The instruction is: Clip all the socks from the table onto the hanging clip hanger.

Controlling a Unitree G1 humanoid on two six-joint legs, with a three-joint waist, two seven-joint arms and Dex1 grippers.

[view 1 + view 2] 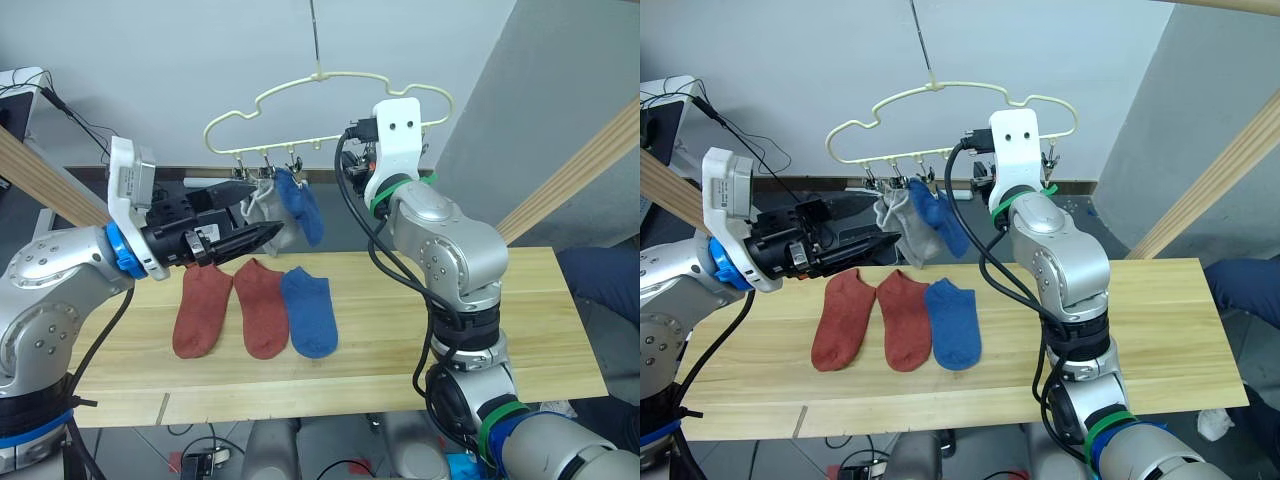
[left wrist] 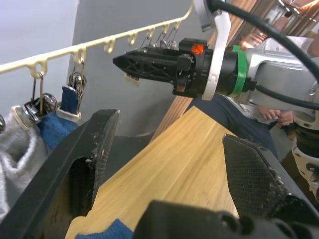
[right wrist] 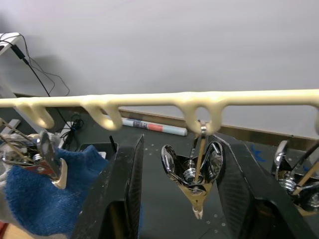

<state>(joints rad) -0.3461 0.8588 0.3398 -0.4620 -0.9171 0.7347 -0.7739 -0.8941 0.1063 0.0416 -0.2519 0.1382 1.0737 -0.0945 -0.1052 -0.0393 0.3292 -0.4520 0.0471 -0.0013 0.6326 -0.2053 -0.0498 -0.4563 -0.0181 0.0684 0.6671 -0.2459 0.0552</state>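
**Cream hanger partly loaded, three socks on bench**

Cream clip hanger [image 1: 330, 105] hung above bench [image 1: 480, 330]. Grey sock [image 1: 902, 222] and blue sock [image 1: 937, 215] clipped on, side by side. Two rust-red socks [image 1: 232, 308] and second blue sock [image 1: 309, 310] flat on bench. Left gripper [image 1: 255, 215] jaws spread, empty, just beside hanging socks. Right gripper [image 3: 182, 194] jaws spread either side of an empty metal clip [image 3: 195, 179].

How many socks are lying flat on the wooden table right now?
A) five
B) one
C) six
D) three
D: two rust-red fabric socks and one blue fabric sock lie side by side on the light wooden table, while a grey one and another blue one hang from the cream clip hanger.
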